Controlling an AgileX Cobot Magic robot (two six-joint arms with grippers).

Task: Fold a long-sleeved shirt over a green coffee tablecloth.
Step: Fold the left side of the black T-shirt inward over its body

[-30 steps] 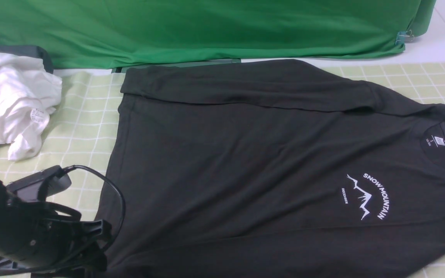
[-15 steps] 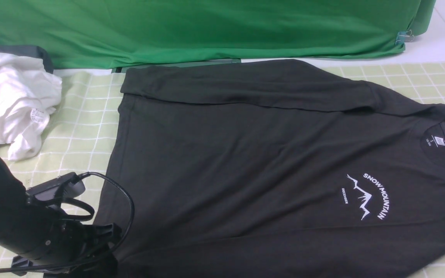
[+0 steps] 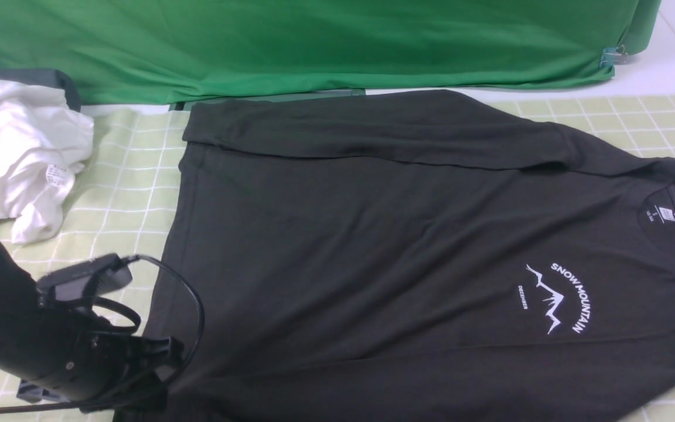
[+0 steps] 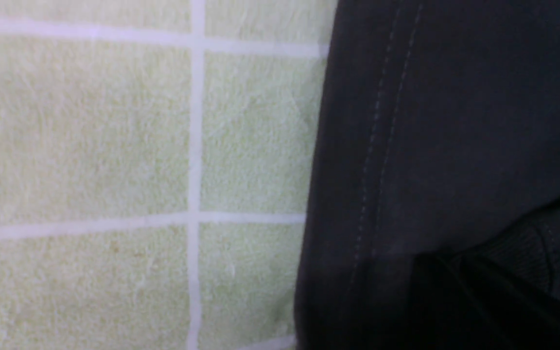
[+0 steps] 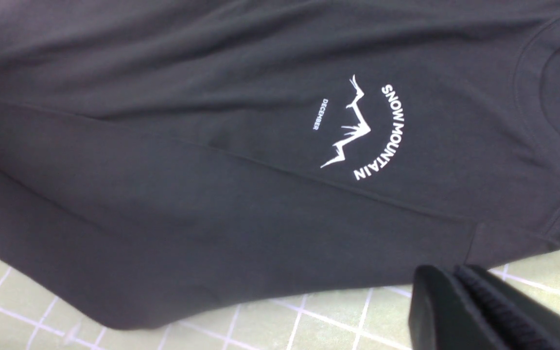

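The black long-sleeved shirt lies flat on the green coffee tablecloth, print and neck label to the right, far sleeve folded across its back edge. My left gripper is low at the shirt's near-left hem corner. In the left wrist view its dark fingers are pressed together in the shirt's fabric, between the stitched hem and a ribbed cuff, beside the tablecloth. My right gripper is shut and empty, hovering over the tablecloth just off the shirt's shoulder; the front view does not show it.
A crumpled white garment sits on the tablecloth at the far left. Plain deep-green fabric hangs along the back, held by a clip at its right end. The left arm's cable loops over the shirt's left edge.
My left arm has slid right onto the shirt's hem corner, and its gripper has gone from open to shut. The shirt lies as before.
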